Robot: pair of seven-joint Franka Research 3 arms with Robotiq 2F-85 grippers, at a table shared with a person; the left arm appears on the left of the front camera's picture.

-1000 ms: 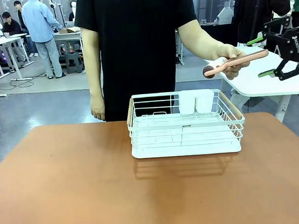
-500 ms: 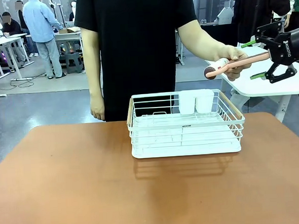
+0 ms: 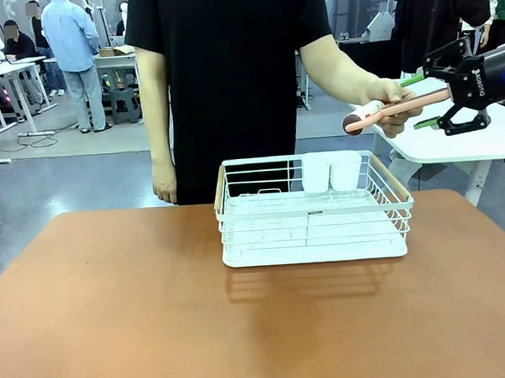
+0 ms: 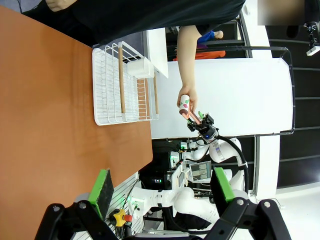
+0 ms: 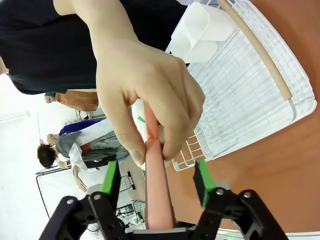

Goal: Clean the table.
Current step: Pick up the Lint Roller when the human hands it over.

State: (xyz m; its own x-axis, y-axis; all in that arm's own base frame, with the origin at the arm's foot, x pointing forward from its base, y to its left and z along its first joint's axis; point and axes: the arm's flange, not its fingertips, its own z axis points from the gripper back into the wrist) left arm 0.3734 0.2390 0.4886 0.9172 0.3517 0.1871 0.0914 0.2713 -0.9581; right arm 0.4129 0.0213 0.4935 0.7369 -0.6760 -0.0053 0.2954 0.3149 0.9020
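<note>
Pink roller (image 3: 357, 118) is held out by a hand (image 3: 390, 99), far right.
Its handle (image 3: 410, 102) is straddled by the open right gripper (image 3: 420, 102); left gripper (image 4: 162, 187) is spread, empty.

The counter (image 3: 114, 309) is standing level and stretching across the whole front view, its smooth matte reddish-brown top showing rounded far corners. It is carrying a white wire rack (image 3: 314, 209) near the middle of its far edge, and the rack is casting a soft shadow on the top just in front.

White "ROBOTIQ" lettering on right tool (image 3: 420, 102), small label (image 3: 314, 213) on rack (image 3: 315, 255) unreadable
</note>
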